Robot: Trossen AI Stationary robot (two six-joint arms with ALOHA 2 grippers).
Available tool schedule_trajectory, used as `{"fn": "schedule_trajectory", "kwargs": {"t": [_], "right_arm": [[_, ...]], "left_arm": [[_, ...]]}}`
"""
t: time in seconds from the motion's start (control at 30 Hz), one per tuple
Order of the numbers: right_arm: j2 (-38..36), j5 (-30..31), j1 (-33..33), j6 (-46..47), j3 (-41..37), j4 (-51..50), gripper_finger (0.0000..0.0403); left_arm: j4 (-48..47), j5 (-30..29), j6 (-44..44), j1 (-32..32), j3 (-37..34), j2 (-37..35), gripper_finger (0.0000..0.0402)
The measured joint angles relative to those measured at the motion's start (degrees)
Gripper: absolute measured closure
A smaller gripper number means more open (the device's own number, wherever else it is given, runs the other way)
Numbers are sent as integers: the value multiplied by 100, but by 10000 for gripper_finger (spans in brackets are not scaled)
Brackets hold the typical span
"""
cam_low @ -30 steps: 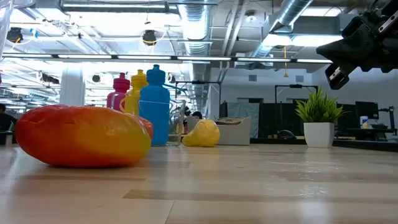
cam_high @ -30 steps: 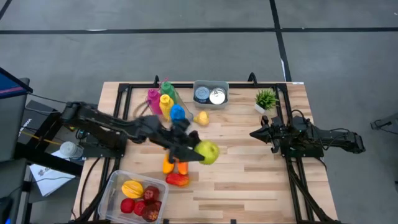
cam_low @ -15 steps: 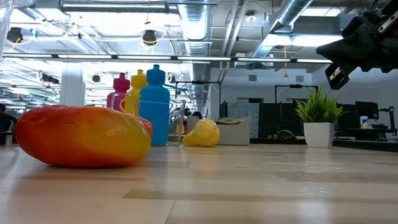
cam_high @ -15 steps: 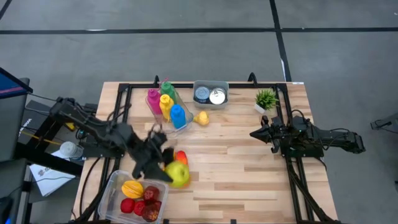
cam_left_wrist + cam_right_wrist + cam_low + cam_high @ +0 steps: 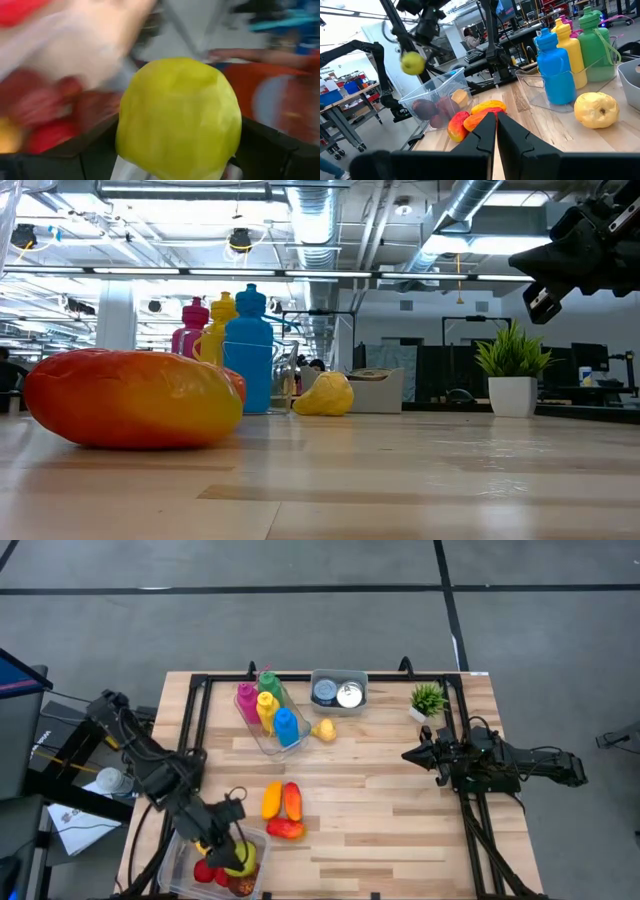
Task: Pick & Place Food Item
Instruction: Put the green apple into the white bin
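- The left gripper [image 5: 236, 858] holds a green apple [image 5: 240, 858] between its two fingers, which stand wide around the fruit.
- In the right wrist view the green apple [image 5: 413, 63] hangs in the air, right above the clear tub [image 5: 432, 95], and does not touch it.
- From above, the apple is over the clear tub's [image 5: 177, 840] right side, on top of the red fruit [image 5: 222, 873] inside.
- So the pick looks done. The carry looks almost done too.
- What is left, I think: lower the apple into the tub, open the fingers, and lift the arm away.
- The tub already has fruit in it, red ones and a yellow one [image 5: 460, 97].
- More food lies on the table just beside the tub: an orange fruit [image 5: 271, 801], a red and yellow fruit [image 5: 291, 799] and a red one [image 5: 285, 829].
- A yellow pear [image 5: 323, 730] lies far from the tub, near the bottles [image 5: 268, 708].
- The apple is round, so it has no real long side.
- In the left wrist view the green apple [image 5: 178, 117] fills the space between the dark fingers; I cannot see a stem, so I cannot tell which way it points.
- The right gripper [image 5: 408, 754] waits far from the tub, with its fingers shut on nothing.
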Motion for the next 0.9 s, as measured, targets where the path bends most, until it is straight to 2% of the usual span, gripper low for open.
{"fn": "schedule_trajectory", "kwargs": {"t": [0.17, 0.47, 0.63, 0.9], "right_arm": [[0, -1, 0, 2, 0, 0, 391], [0, 0, 0, 0, 0, 0, 391], [0, 0, 0, 2, 0, -2, 391], [0, 0, 0, 0, 0, -2, 391]], "left_arm": [[-1130, -73, -680, -445, -4, 0, 77], [-2045, -103, -1444, -1107, -68, 2, 76], [-1834, -87, -1717, -1230, -480, 7, 77], [-786, -92, -1811, -1159, -1182, 11, 76]]}}
